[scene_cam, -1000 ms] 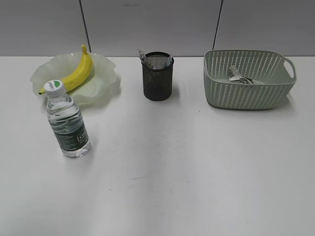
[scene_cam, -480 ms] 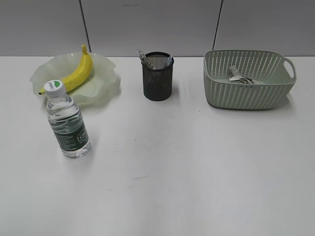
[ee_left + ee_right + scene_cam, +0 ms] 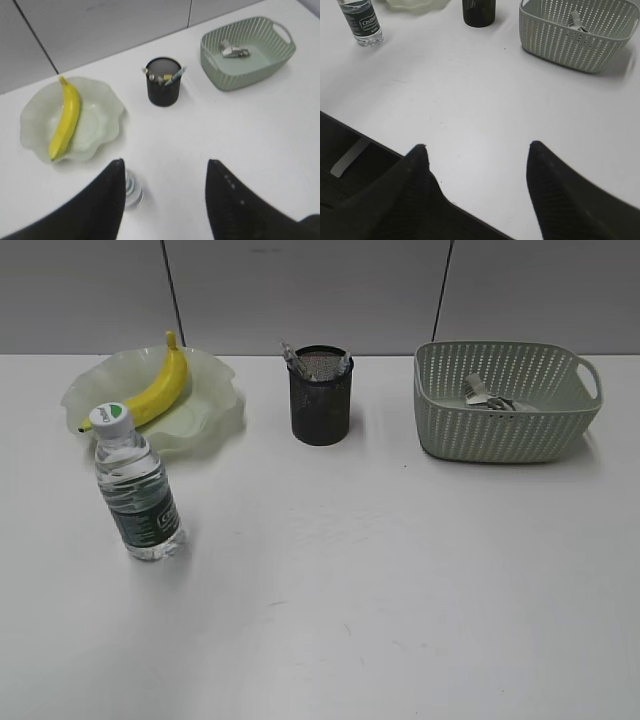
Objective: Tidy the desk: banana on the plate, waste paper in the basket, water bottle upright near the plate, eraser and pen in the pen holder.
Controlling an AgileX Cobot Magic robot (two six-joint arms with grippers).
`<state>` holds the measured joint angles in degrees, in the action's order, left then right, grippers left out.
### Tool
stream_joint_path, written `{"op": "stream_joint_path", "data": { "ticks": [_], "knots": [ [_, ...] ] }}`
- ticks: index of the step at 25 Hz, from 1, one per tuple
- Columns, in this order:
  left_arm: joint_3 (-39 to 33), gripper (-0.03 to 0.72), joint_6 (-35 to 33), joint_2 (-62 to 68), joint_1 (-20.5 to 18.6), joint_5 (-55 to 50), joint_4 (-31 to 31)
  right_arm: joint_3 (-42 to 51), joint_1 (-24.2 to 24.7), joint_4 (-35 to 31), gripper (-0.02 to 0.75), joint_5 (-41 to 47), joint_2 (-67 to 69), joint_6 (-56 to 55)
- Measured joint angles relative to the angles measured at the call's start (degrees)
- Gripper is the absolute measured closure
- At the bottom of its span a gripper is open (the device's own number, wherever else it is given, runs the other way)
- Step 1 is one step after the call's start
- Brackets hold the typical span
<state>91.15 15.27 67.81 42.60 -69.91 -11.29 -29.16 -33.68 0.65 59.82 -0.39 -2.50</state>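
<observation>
White desk (image 3: 400,590) — pen holder (image 3: 321,395) contents unclear behind mesh

A grey panelled wall (image 3: 320,290) stands behind the white surface, split by two thin dark vertical seams; soft, even light.

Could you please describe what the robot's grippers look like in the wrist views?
Each gripper shows two black fingers, broad at the base and tapering to a pointed tip. The left fingers and the right fingers look matte with a fine texture. No cables show.
</observation>
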Motion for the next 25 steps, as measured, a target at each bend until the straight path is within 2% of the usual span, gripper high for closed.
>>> {"op": "stream_joint_path", "data": {
  "ticks": [5, 15, 19, 22, 25],
  "knots": [
    [-18.4, 0.309, 0.0, -17.6, 0.0, -0.1, 0.3, 0.0, 0.0, 1.5, 0.248, 0.0, 0.0, -1.0],
    [-48.5, 0.312, -0.9, -53.2, 0.0, -0.3, 3.4, 0.0, 0.0, 3.0, 0.248, 0.0, 0.0, -1.3],
    [-56.4, 0.312, -5.1, -64.4, 0.0, 1.8, 8.2, 0.0, 0.0, 3.0, 0.248, 0.0, 0.0, -1.3],
    [-58.2, 0.312, -7.9, -68.1, 0.0, 3.6, 10.7, 0.0, 0.0, 3.1, 0.248, -0.1, 0.0, -1.3],
    [-58.9, 0.312, -9.3, -67.6, 0.0, 6.8, 10.6, 0.0, 0.0, 2.5, 0.248, -0.1, 0.0, -1.3]
  ]
}}
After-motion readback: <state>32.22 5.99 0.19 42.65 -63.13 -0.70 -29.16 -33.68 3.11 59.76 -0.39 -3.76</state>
